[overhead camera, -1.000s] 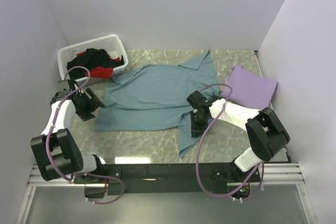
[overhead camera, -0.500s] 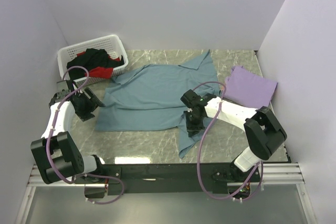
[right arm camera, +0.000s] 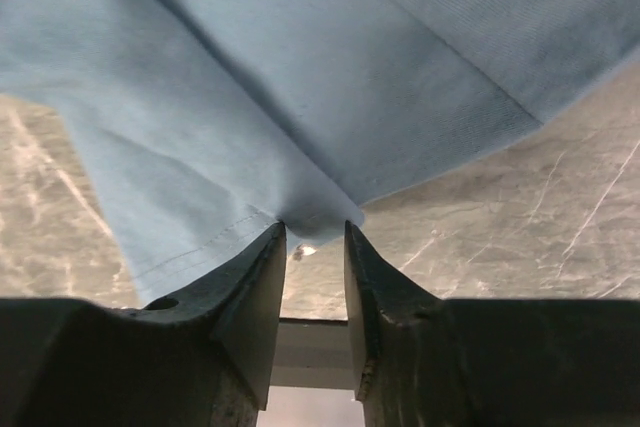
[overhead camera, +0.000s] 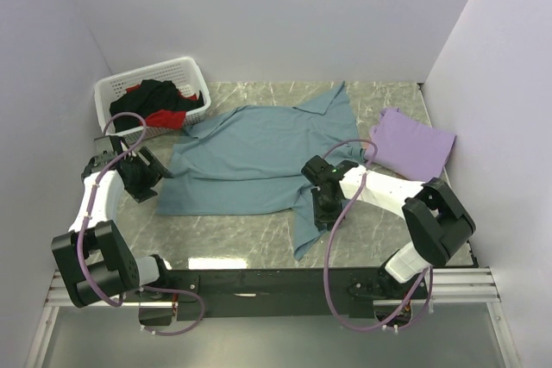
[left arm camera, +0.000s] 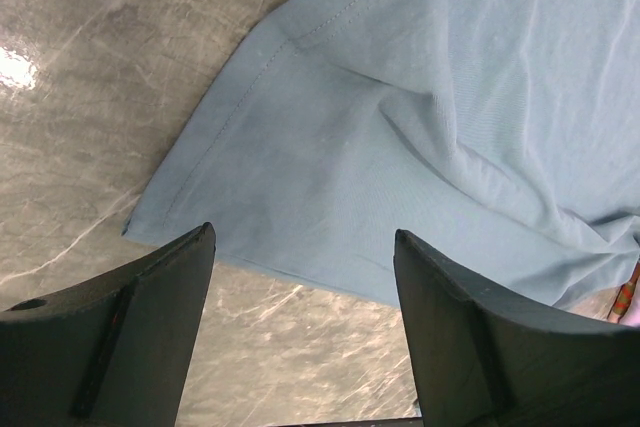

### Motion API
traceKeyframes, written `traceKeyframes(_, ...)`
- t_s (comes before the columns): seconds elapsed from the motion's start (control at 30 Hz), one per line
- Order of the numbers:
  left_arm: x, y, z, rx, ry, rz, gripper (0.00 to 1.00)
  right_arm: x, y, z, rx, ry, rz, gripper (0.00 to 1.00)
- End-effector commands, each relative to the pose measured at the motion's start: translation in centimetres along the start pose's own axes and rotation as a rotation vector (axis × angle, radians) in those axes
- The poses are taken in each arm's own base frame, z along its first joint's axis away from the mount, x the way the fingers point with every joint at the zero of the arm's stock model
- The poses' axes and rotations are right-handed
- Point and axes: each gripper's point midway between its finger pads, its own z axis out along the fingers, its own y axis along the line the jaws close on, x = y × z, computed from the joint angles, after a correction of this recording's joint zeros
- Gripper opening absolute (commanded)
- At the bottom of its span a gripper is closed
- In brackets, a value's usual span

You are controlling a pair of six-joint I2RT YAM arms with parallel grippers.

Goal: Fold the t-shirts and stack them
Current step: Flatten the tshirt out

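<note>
Right end effector (right arm camera: pixel 315 230) narrowly parted at the teal shirt's (overhead camera: pixel 254 157) near flap; left end effector (left arm camera: pixel 300 247) wide open, empty.
Cloth puckers into the right tips; whether it is gripped I cannot tell. Shirt lies spread mid-table. Lavender shirt (overhead camera: pixel 414 144) just right, basket (overhead camera: pixel 116 88) with black and red shirts (overhead camera: pixel 159 105) far-left; bare table (overhead camera: pixel 233 234) along the near edge.

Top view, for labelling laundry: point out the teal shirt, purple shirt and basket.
teal shirt (overhead camera: pixel 250 157), top view, middle of its body
purple shirt (overhead camera: pixel 412 146), top view, centre of cloth
basket (overhead camera: pixel 151 70), top view, far rim
</note>
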Motion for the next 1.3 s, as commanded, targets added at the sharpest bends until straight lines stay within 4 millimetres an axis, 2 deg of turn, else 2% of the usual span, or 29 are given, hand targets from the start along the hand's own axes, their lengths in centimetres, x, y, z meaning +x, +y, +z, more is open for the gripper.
traceKeyframes(0.0, -0.9, -0.7, -0.7, 0.028, -0.042, 0.006, 0.78, -0.2, -0.4, 0.5, 0.023, -0.023, 0.009, 0.39)
traceKeyframes(0.13, -1.1, -0.8, -0.8, 0.023, -0.048, 0.010, 0.78, 0.1, -0.4, 1.2, 0.017, -0.009, -0.004, 0.42)
traceKeyframes(0.27, -1.0, -0.7, -0.7, 0.023, -0.047, 0.002, 0.78, 0.1, 0.1, 1.3, -0.010, -0.009, -0.010, 0.41)
traceKeyframes(0.43, -0.7, -0.4, -0.6, 0.010, -0.042, -0.006, 0.78, 0.0, 0.1, 0.7, -0.010, -0.001, -0.042, 0.21)
traceKeyframes(0.63, -0.8, -0.2, -0.9, 0.001, -0.065, -0.014, 0.78, -0.7, 1.2, -1.9, -0.051, -0.003, -0.077, 0.03)
traceKeyframes(0.73, -0.5, -0.2, -1.0, 0.005, -0.064, -0.022, 0.78, -1.4, 2.8, -3.6, -0.114, -0.004, -0.116, 0.00)
traceKeyframes(0.77, -0.5, -0.1, -1.0, 0.004, -0.063, -0.025, 0.78, -1.8, 4.1, -4.7, -0.171, -0.002, -0.129, 0.00)
traceKeyframes(0.83, -0.3, 0.0, -0.9, 0.001, -0.059, -0.025, 0.78, -2.0, 5.6, -5.4, -0.220, 0.013, -0.173, 0.00)
traceKeyframes(0.87, -0.2, 0.0, -1.0, 0.000, -0.055, -0.028, 0.78, -2.4, 7.2, -6.6, -0.284, 0.015, -0.197, 0.00)
traceKeyframes(0.93, -0.2, 0.0, -1.0, -0.001, -0.052, -0.023, 0.78, -2.1, 8.8, -6.7, -0.316, 0.047, -0.254, 0.00)
traceKeyframes(0.97, -0.2, 0.0, -1.0, -0.004, -0.050, -0.022, 0.78, -2.7, 10.2, -7.6, -0.349, 0.031, -0.278, 0.00)
traceKeyframes(1.0, -0.3, 0.0, -1.1, -0.008, -0.049, -0.020, 0.78, -2.5, 11.2, -7.9, -0.382, 0.045, -0.310, 0.00)
traceKeyframes(1.03, -0.4, -0.1, -1.2, -0.006, -0.051, -0.014, 0.78, -1.8, 12.3, -7.3, -0.385, 0.078, -0.345, 0.00)
traceKeyframes(1.1, -0.4, -0.2, -1.3, -0.003, -0.048, -0.009, 0.78, -1.7, 14.5, -7.7, -0.423, 0.085, -0.394, 0.00)
traceKeyframes(1.13, -0.4, -0.2, -1.3, -0.003, -0.046, -0.008, 0.78, -1.4, 15.2, -6.7, -0.415, 0.116, -0.407, 0.00)
traceKeyframes(1.2, -0.3, -0.2, -1.3, -0.001, -0.042, -0.008, 0.78, -0.5, 17.3, -6.6, -0.428, 0.125, -0.467, 0.03)
traceKeyframes(1.23, -0.2, -0.2, -1.3, 0.001, -0.039, -0.009, 0.78, -0.2, 17.7, -5.6, -0.406, 0.146, -0.470, 0.05)
traceKeyframes(1.27, -0.2, -0.3, -1.3, 0.006, -0.038, -0.007, 0.78, 0.3, 18.6, -5.7, -0.406, 0.142, -0.494, 0.16)
